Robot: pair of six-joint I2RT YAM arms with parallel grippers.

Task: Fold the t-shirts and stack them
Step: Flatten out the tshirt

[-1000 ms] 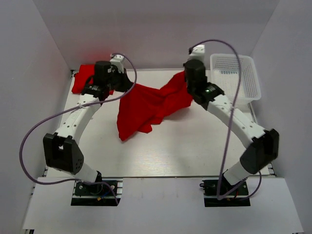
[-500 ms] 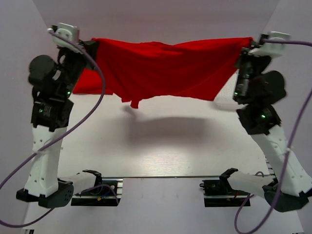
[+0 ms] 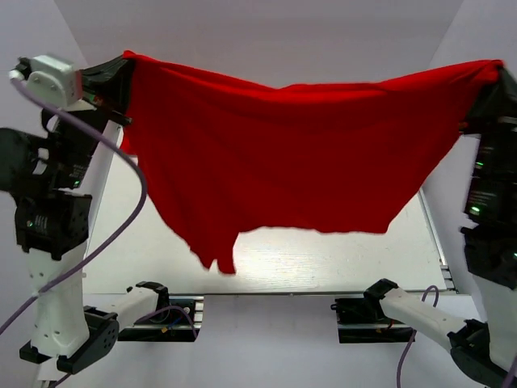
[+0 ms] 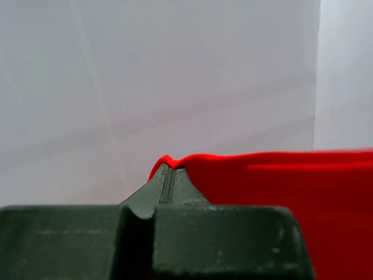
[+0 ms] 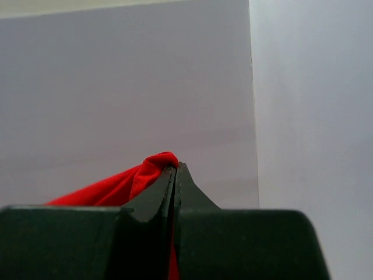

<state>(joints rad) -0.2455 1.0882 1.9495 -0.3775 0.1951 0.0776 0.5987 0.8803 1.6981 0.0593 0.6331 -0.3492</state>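
A bright red t-shirt point(image 3: 291, 153) hangs spread wide in the air, high above the table, filling the upper part of the top view. My left gripper point(image 3: 121, 73) is shut on its upper left corner. My right gripper point(image 3: 489, 77) is shut on its upper right corner. The cloth sags between them and a sleeve point(image 3: 214, 246) dangles at the lower left. In the left wrist view the shut fingertips point(image 4: 168, 170) pinch the red cloth point(image 4: 280, 186). In the right wrist view the shut gripper point(image 5: 175, 169) pinches a red fold point(image 5: 148, 169). Other t-shirts and the basket are hidden behind the cloth.
The pale table point(image 3: 323, 259) shows only below the hanging shirt. White walls point(image 3: 275, 32) close in the back and both sides. Both arm bases point(image 3: 157, 311) sit at the near edge with purple cables point(image 3: 121, 218) looping beside them.
Both grippers have risen and come toward the camera with the shirt stretched between them. The shirt, bunched on the table a second ago, now hangs fully spread and hides the back of the table.
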